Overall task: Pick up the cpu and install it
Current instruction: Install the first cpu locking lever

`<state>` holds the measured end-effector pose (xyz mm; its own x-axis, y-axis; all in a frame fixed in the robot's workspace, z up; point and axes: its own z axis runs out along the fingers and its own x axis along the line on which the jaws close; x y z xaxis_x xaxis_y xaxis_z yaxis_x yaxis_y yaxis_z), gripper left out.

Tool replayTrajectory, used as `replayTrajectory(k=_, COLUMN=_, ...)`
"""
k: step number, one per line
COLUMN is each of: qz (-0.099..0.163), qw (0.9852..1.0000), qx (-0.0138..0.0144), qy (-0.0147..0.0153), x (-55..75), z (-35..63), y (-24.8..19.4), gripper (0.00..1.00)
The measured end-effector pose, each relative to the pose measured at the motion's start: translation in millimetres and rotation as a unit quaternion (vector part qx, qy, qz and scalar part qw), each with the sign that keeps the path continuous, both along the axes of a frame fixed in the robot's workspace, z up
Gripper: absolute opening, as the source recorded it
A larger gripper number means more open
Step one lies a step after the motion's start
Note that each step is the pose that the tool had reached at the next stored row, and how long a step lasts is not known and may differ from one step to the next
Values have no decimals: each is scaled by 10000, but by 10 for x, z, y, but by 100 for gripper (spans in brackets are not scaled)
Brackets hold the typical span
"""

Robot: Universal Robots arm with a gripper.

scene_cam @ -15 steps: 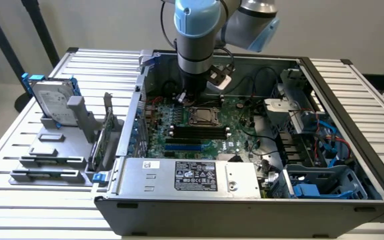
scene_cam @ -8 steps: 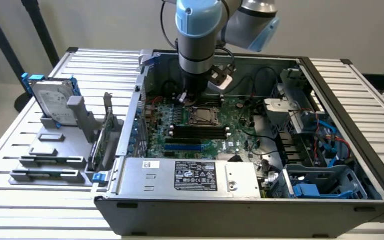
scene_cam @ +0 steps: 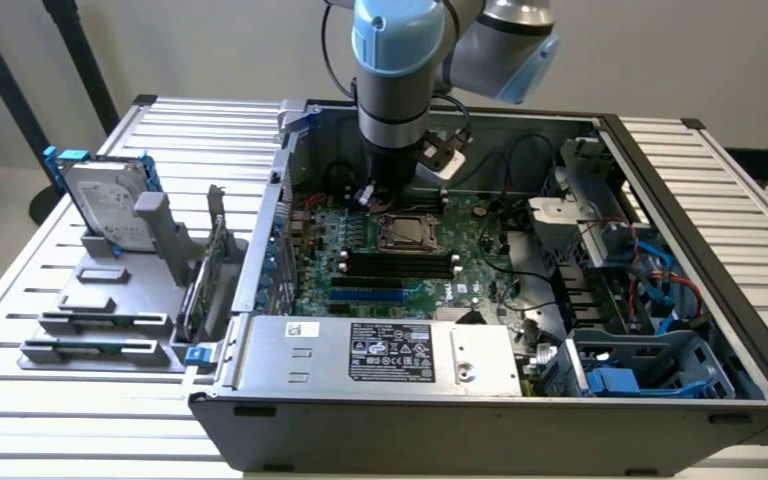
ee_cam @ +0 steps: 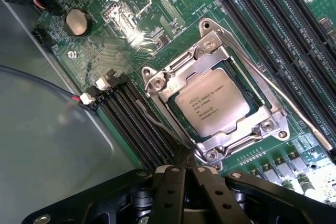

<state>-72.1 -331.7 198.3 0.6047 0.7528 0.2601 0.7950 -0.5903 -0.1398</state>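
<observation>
My pincer (ee_cam: 184, 174) was closed and empty just beside the socket (ee_cam: 215, 106); the cpu (ee_cam: 211, 107) sat seated there. Installation stage: the retention lever (ee_cam: 262, 77) needed securing.

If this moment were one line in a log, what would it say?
cpu: seated in motherboard socket | fingers: shut, empty, just above socket edge | arm: inside computer case
</observation>
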Motion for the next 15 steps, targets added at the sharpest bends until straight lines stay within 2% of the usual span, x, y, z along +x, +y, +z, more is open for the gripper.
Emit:
replayTrajectory(k=3, qz=0, qw=10000, qx=4, qy=-2, x=2, z=-5, y=13, gripper=11)
replayTrajectory(k=15, qz=-1, qw=10000, qx=-6, qy=-1, x=22, z=-11, y=14, gripper=11)
